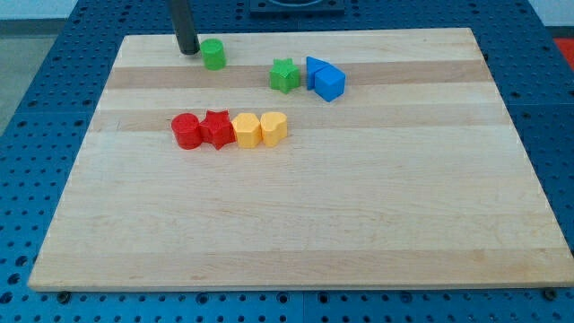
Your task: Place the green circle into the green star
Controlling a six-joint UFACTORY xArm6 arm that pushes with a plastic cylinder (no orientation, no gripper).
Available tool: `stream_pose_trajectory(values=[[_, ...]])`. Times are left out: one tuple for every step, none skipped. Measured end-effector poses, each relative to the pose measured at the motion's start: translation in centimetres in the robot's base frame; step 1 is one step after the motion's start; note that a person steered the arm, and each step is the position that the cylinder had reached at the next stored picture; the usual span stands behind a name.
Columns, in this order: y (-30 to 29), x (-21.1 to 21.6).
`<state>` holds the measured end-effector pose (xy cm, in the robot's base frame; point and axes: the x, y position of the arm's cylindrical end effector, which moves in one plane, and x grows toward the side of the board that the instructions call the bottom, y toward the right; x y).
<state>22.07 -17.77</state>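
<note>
The green circle (213,54) is a short green cylinder near the view's top left of the wooden board (296,224). The green star (285,75) stands to its right and a little lower, with a clear gap between them. My tip (188,51) is the lower end of the dark rod, resting on the board just left of the green circle, close to it or touching it.
Two blue blocks (325,79) sit together just right of the green star. A row lies lower down: a red circle (186,131), a red star (216,129), and two yellow blocks (246,131) (273,128), all touching.
</note>
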Motion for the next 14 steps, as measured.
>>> stream_pose_trajectory(values=[[1.1, -1.6], [2.5, -1.3], [3.0, 0.3], [3.0, 2.9], [3.0, 5.8], [3.2, 8.3], [3.2, 9.9], [2.1, 12.2], [2.2, 13.3], [3.2, 12.8], [3.5, 11.6], [4.0, 11.5], [4.0, 10.6], [3.9, 9.5]])
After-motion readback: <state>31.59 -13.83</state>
